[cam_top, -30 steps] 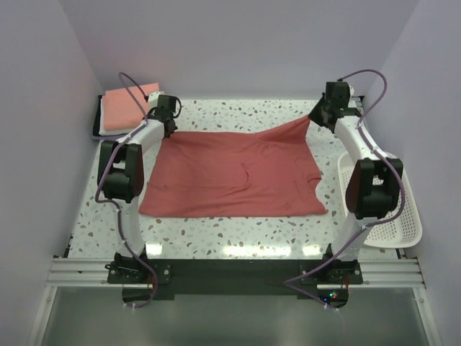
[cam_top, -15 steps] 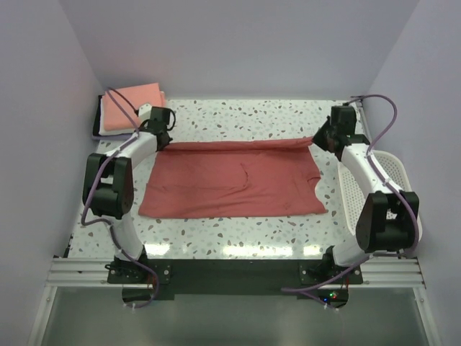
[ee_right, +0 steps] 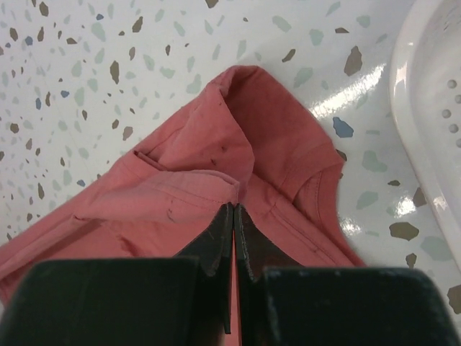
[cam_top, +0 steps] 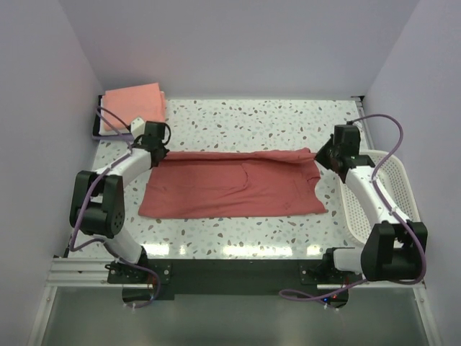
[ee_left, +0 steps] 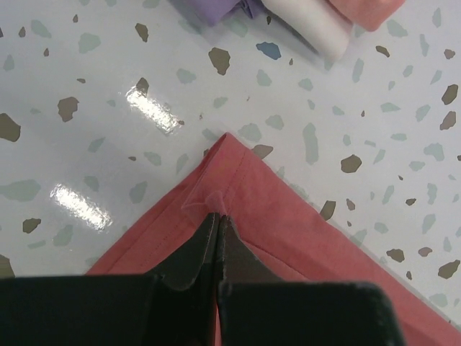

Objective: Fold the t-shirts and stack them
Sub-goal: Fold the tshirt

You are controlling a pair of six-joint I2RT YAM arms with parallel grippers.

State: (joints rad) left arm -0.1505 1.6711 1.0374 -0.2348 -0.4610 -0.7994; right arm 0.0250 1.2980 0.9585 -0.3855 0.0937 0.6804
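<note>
A dusty-red t-shirt (cam_top: 230,186) lies across the middle of the table, its far edge folded over toward me. My left gripper (cam_top: 153,149) is shut on the shirt's far left corner (ee_left: 216,213), low over the table. My right gripper (cam_top: 323,155) is shut on the far right corner (ee_right: 235,203), where the cloth bunches by a sleeve. A stack of folded shirts sits at the far left, salmon-pink (cam_top: 133,99) on top. The left wrist view shows the stack's salmon-pink (ee_left: 364,9), white (ee_left: 306,25) and lavender (ee_left: 216,9) edges.
A white plastic lattice basket (cam_top: 382,202) stands at the right edge of the table, close beside my right arm; its rim shows in the right wrist view (ee_right: 432,108). Speckled tabletop (cam_top: 245,119) lies bare beyond the shirt.
Both grippers have pulled the shirt's far edge toward me, folding a narrow strip over. The shirt now covers a little less than its earlier depth.
</note>
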